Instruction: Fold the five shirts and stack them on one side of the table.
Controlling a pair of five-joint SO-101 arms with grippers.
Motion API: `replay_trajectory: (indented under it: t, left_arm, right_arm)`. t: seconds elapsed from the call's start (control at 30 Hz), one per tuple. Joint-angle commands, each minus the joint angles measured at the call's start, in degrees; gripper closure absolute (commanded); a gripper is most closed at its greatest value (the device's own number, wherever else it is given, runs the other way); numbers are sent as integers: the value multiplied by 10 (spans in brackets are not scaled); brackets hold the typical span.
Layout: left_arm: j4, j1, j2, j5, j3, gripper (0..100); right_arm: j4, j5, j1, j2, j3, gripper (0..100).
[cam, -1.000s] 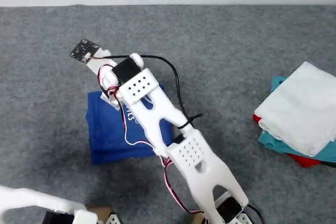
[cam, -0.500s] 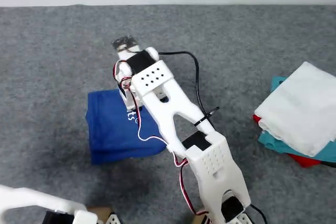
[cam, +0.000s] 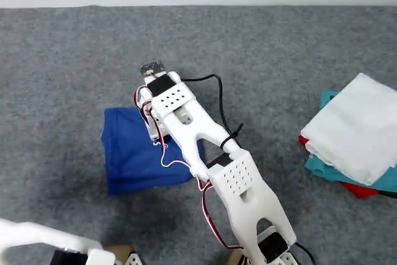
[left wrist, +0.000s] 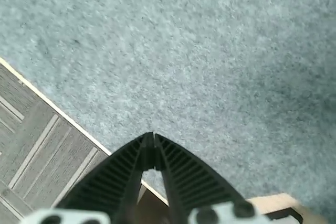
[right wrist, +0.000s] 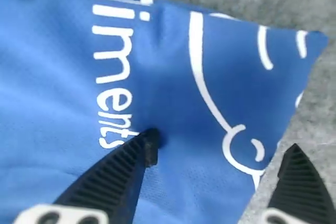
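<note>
Seen from above, the right arm (cam: 208,153) stretches from the near edge across the gray mat (cam: 62,48). It covers the right part of the blue shirt (cam: 127,153), which lies folded left of centre. At the table's right side, a white shirt (cam: 356,122) tops a teal shirt (cam: 327,99) and a red shirt (cam: 356,188). Part of the left arm (cam: 43,235) sits at the near left corner.

In the left wrist view, the left gripper (left wrist: 153,139) is clenched on nothing, above the mat's edge and a wood-patterned surface (left wrist: 31,145).

In the right wrist view, the right gripper (right wrist: 223,156) is spread wide. One fingertip (right wrist: 149,148) rests on the blue shirt, and the other is past the shirt's edge, over the mat. The fabric is smooth, with white print.
</note>
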Motion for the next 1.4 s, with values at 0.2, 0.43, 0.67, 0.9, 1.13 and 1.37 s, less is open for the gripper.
replay_trajectory:
  t: [0.2,0.43,0.67,0.9,1.13,1.37]
  left_arm:
    - [-16,0,-17,-4,-3,994]
    - [-16,4,-17,-4,-4,994]
    - [-16,4,-17,-5,-6,994]
    - [-33,5,-17,-5,-6,994]
    - [-36,5,-17,-19,-3,994]
    - [-40,5,-17,-21,-3,994]
  right_arm:
    - [41,67,-13,15,4,956]
    - [102,118,5,-14,-12,988]
    - [102,242,86,-118,-11,988]
    - [78,521,189,-155,-14,989]
    - [-90,765,209,-123,-14,989]
    - [-148,736,181,-95,-14,894]
